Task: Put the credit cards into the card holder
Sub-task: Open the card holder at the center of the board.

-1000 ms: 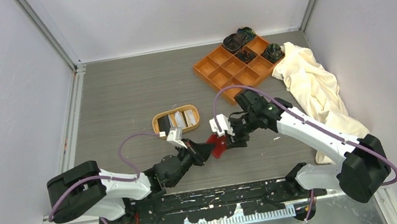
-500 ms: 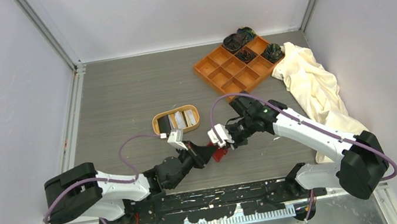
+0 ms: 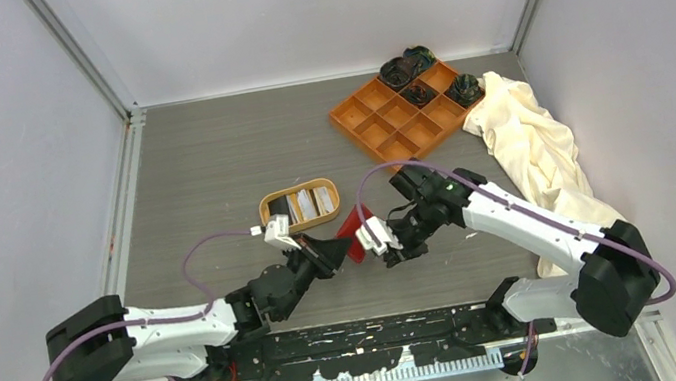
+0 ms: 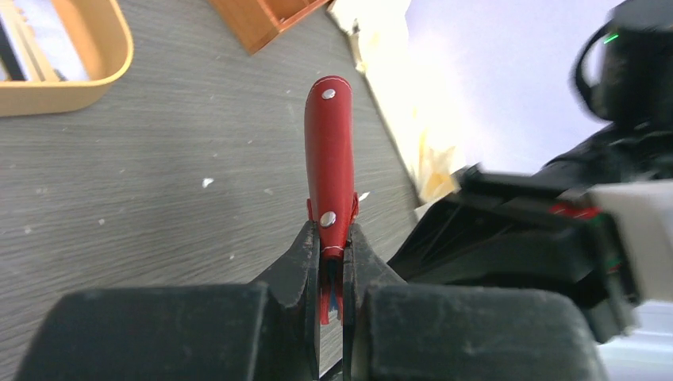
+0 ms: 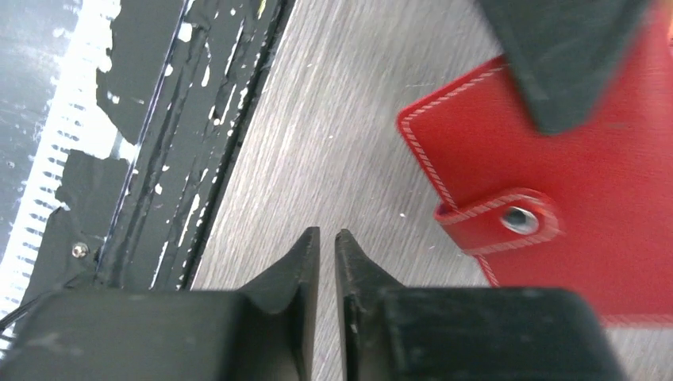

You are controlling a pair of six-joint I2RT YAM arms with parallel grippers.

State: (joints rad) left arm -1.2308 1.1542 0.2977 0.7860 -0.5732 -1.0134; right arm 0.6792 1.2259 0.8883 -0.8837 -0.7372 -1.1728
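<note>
The red card holder (image 3: 351, 225) is folded, with its snap tab done up, and held on edge well above the table. My left gripper (image 3: 337, 246) is shut on its lower edge. In the left wrist view the holder (image 4: 329, 151) sticks up from between my fingertips (image 4: 331, 234). My right gripper (image 3: 390, 251) hangs just right of it, jaws nearly together with nothing between them. In the right wrist view the holder (image 5: 571, 182) lies right of those fingertips (image 5: 327, 234). The credit cards (image 3: 303, 203), black and white, lie in the oval tan dish (image 3: 266, 204).
An orange twelve-compartment tray (image 3: 398, 111) stands at the back right with dark bundles in its far compartments. A cream cloth (image 3: 535, 146) lies bunched along the right side. The arms' base rail (image 5: 159, 119) runs close under my right gripper.
My right gripper has closed and come off the card holder, dropping slightly toward the near edge. My left gripper has carried the holder up and left, toward the tan dish.
</note>
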